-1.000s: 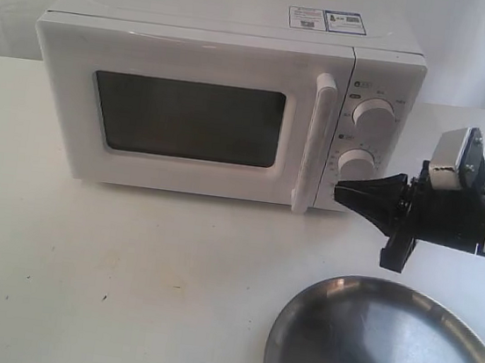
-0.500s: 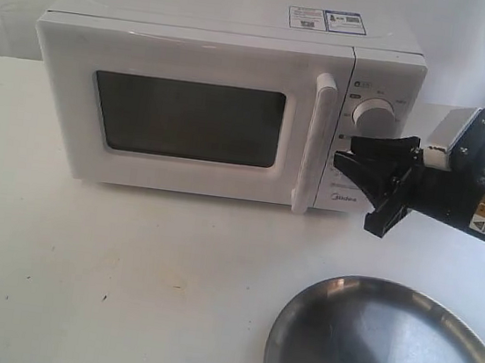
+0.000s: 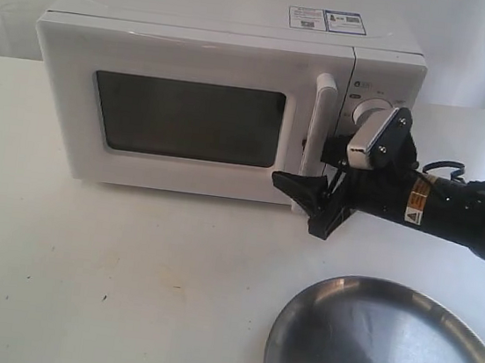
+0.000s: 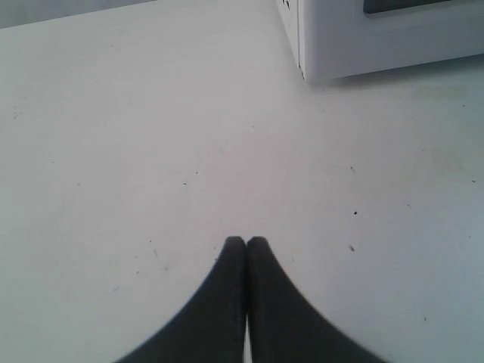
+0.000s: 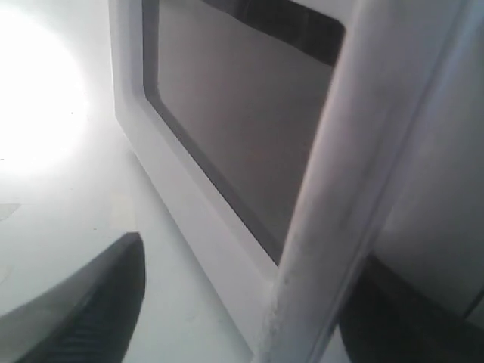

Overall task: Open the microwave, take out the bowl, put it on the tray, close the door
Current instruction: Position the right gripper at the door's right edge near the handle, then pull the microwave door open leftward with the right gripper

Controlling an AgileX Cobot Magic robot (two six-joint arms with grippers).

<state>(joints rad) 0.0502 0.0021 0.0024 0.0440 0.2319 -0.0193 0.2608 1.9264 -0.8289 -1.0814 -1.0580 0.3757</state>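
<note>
The white microwave [image 3: 197,43] stands at the back of the table, its door [image 3: 66,107] shut. My right gripper [image 3: 308,190] is open and straddles the lower end of the vertical bar handle [image 3: 319,120]. In the right wrist view the handle [image 5: 340,212] runs between the jaws of the right gripper [image 5: 249,280], one dark finger [image 5: 91,302] well clear of it beside the dark window [image 5: 242,113]. The steel tray [image 3: 381,349] lies at the front right. The bowl is hidden. My left gripper [image 4: 246,242] is shut on nothing above bare table, near a microwave corner [image 4: 363,38].
Two round knobs [image 3: 370,113] sit right of the handle, partly covered by the right arm [image 3: 451,212]. White tabletop [image 3: 126,265] stretches in front of the microwave and left of the tray.
My right gripper has swung left from in front of the knobs to the handle's lower end, and its jaws have opened around the bar. The door and tray have not moved.
</note>
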